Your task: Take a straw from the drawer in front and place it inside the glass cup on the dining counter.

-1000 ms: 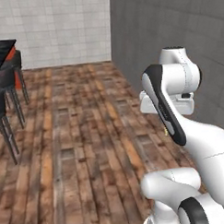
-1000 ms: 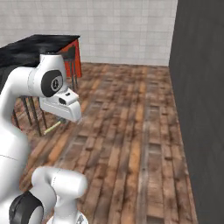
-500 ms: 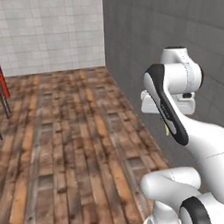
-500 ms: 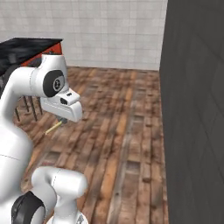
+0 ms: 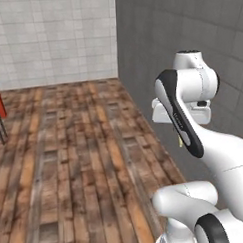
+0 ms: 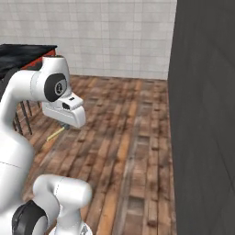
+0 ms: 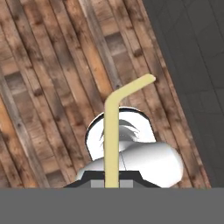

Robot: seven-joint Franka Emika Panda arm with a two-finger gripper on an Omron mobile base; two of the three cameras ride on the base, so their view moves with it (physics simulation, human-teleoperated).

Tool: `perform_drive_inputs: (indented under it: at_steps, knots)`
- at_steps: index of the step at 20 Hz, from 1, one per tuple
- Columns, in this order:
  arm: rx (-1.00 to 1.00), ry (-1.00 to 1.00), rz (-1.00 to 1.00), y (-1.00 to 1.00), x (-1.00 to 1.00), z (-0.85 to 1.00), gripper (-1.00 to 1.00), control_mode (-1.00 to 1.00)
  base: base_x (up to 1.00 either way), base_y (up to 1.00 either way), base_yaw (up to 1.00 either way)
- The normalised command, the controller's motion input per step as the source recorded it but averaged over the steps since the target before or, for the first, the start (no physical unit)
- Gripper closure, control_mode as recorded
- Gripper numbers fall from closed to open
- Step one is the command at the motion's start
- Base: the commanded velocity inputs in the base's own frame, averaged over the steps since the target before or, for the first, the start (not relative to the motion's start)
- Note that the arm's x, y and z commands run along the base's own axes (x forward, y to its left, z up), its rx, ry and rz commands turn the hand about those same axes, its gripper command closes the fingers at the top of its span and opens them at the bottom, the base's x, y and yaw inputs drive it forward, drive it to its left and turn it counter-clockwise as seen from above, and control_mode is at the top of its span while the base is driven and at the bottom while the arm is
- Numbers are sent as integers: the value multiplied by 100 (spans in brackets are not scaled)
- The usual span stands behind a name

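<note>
Wood floor lies under the straw (image 7: 112,135) pinched by closed fingers; right base adds dining counter (image 6: 20,51).

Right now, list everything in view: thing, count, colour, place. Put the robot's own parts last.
straw: one, pale yellow-tan, bent tip, held in the gripper above the floor
dining counter: one, black slab, far left of the right base view
stool legs: a few, dark, under the counter
wood floor: brown planks, across the room
tiled wall: pale, at the back
dark wall: grey, to the right
gripper: one, white arm, shut on the straw
</note>
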Motion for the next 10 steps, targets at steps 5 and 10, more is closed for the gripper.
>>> perform_drive_inputs:
  at_steps: [5, 10]
  knots:
    - [0, 0, 0, 0, 0, 0, 100, 100, 100, 4, 2]
    - [0, 0, 0, 0, 0, 0, 100, 100, 96, 0, 24]
